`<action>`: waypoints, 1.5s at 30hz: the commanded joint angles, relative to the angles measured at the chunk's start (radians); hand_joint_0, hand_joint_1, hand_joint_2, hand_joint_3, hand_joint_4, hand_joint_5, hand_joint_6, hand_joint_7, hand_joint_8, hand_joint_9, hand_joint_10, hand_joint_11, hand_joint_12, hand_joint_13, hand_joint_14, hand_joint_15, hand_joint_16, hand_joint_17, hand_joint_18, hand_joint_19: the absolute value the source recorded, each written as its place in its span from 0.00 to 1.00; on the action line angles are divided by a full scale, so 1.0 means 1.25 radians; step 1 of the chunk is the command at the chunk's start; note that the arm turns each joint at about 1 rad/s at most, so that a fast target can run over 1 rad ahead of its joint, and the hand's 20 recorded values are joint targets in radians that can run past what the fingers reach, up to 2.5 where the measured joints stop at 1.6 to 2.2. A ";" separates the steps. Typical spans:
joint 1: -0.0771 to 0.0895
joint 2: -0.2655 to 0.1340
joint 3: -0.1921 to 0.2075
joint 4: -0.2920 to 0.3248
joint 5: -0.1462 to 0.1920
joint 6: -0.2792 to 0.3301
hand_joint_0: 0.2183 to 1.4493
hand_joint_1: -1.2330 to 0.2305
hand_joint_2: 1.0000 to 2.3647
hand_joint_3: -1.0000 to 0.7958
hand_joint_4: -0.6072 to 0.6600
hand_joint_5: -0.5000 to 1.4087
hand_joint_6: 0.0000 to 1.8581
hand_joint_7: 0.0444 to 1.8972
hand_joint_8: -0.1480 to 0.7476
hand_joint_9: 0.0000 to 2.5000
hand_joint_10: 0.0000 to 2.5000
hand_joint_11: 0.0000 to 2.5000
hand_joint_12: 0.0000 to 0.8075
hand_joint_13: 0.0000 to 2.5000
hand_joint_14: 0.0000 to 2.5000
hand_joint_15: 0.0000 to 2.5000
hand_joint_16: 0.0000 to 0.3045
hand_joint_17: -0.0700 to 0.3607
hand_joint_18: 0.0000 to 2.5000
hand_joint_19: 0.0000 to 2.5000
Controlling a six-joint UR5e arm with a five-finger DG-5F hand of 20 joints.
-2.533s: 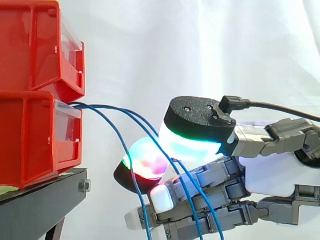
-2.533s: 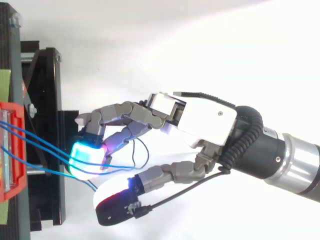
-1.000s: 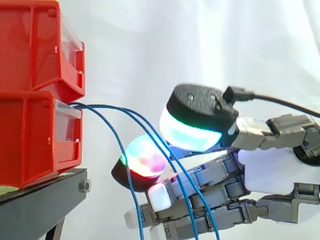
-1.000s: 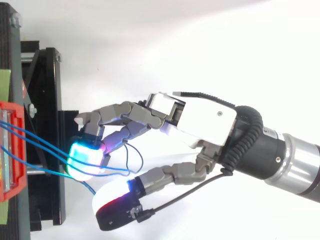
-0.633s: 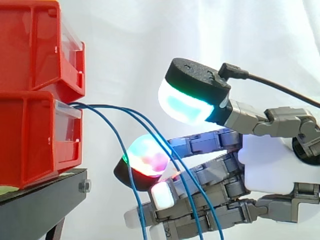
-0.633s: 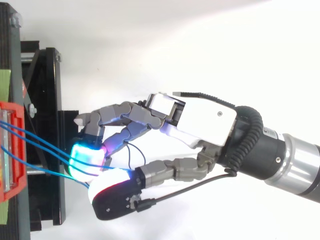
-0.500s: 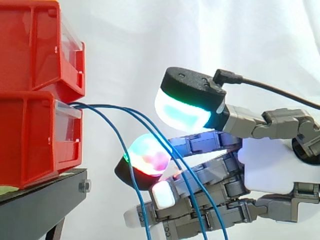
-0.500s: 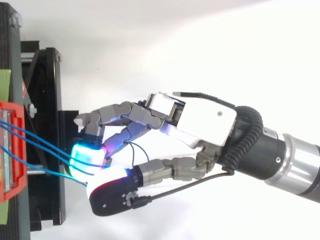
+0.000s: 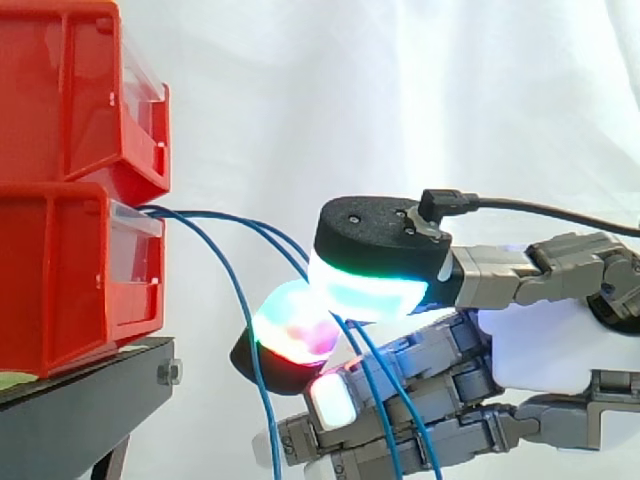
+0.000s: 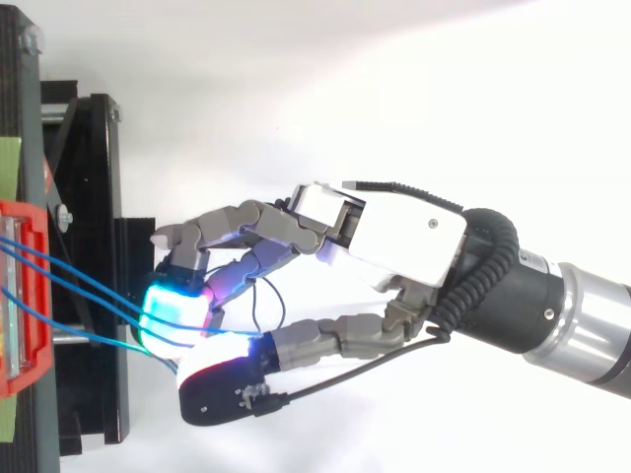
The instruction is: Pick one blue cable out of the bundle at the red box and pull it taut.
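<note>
Where thumb meets a glowing fingertip, pinching two blue cables (image 9: 205,213) with the hand (image 10: 394,236); leaving a third cable (image 9: 243,300) hanging just beyond the fingertips. Fed slack from box (image 9: 60,270) farther out, on stand (image 9: 80,410).

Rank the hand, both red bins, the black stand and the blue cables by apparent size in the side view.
1. hand, though it may sit nearer the camera.
2. upper red bin and lower red bin: alike, both cropped, unranked.
3. black stand, also cropped.
4. blue cables, thin lines.
</note>
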State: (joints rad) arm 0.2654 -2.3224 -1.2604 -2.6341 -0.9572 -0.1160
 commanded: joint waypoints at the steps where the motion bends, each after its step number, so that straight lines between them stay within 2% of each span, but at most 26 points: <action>1: 0.000 0.000 0.004 -0.011 0.000 0.002 0.37 0.26 0.01 0.34 0.60 0.17 0.43 0.50 0.54 0.34 0.01 0.31 0.51 0.16 0.00 0.03 0.17 0.43 0.15 0.04; 9: 0.000 0.000 0.016 -0.040 0.000 0.006 0.42 0.22 0.00 0.30 0.59 0.16 0.44 0.51 0.52 0.32 0.01 0.31 0.50 0.16 0.00 0.02 0.17 0.43 0.16 0.02; 12: 0.000 0.000 0.016 -0.040 0.000 0.012 0.34 0.22 0.00 0.28 0.60 0.16 0.44 0.51 0.52 0.32 0.01 0.31 0.50 0.15 0.00 0.03 0.17 0.43 0.15 0.03; 13: 0.000 0.000 0.016 -0.040 0.000 0.013 0.29 0.25 0.00 0.28 0.61 0.16 0.44 0.51 0.53 0.32 0.01 0.31 0.51 0.15 0.00 0.03 0.17 0.43 0.15 0.03; 14: 0.000 0.000 0.016 -0.042 0.000 0.017 0.23 0.32 0.00 0.28 0.63 0.17 0.43 0.52 0.56 0.34 0.01 0.31 0.53 0.15 0.00 0.03 0.18 0.45 0.14 0.04; 18: 0.000 0.001 0.017 -0.054 0.000 0.024 0.23 0.37 0.00 0.28 0.63 0.18 0.43 0.54 0.57 0.36 0.01 0.31 0.53 0.15 0.00 0.04 0.18 0.45 0.14 0.05; 20: 0.000 0.012 0.018 -0.064 0.000 0.020 0.29 0.40 0.00 0.28 0.63 0.18 0.43 0.56 0.56 0.37 0.01 0.31 0.51 0.16 0.00 0.04 0.17 0.43 0.14 0.05; 22: 0.001 0.012 0.017 -0.066 0.000 0.023 0.30 0.40 0.00 0.31 0.63 0.18 0.43 0.56 0.56 0.37 0.01 0.31 0.50 0.16 0.00 0.04 0.17 0.43 0.14 0.06; 23: 0.001 0.012 0.017 -0.067 0.000 0.023 0.31 0.39 0.01 0.35 0.64 0.18 0.45 0.58 0.56 0.41 0.01 0.37 0.51 0.17 0.00 0.04 0.16 0.42 0.14 0.05; 25: 0.001 0.015 0.017 -0.067 0.000 0.023 0.31 0.40 0.01 0.38 0.65 0.18 0.46 0.60 0.56 0.41 0.01 0.43 0.51 0.17 0.00 0.04 0.16 0.42 0.14 0.05; 29: 0.001 0.015 0.019 -0.067 0.000 0.023 0.31 0.36 0.01 0.41 0.65 0.18 0.47 0.61 0.56 0.37 0.01 0.42 0.51 0.17 0.00 0.04 0.16 0.42 0.15 0.04; 32: 0.002 0.015 0.034 -0.072 0.000 0.019 0.32 0.33 0.01 0.42 0.62 0.17 0.47 0.58 0.56 0.36 0.01 0.40 0.51 0.17 0.00 0.04 0.16 0.42 0.15 0.05; 38: 0.005 0.015 0.034 -0.084 0.000 0.020 0.34 0.29 0.01 0.39 0.59 0.17 0.48 0.57 0.56 0.35 0.01 0.39 0.51 0.16 0.00 0.04 0.17 0.43 0.15 0.05; 39: 0.005 0.025 0.035 -0.091 0.000 0.018 0.34 0.28 0.01 0.39 0.59 0.17 0.48 0.57 0.55 0.35 0.01 0.39 0.51 0.16 0.00 0.04 0.17 0.43 0.15 0.05; 45: 0.006 0.026 0.035 -0.098 0.000 0.014 0.36 0.25 0.00 0.30 0.61 0.17 0.47 0.56 0.55 0.34 0.01 0.39 0.51 0.16 0.00 0.04 0.17 0.43 0.15 0.04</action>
State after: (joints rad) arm 0.2726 -2.2914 -1.2169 -2.7517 -0.9572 -0.0973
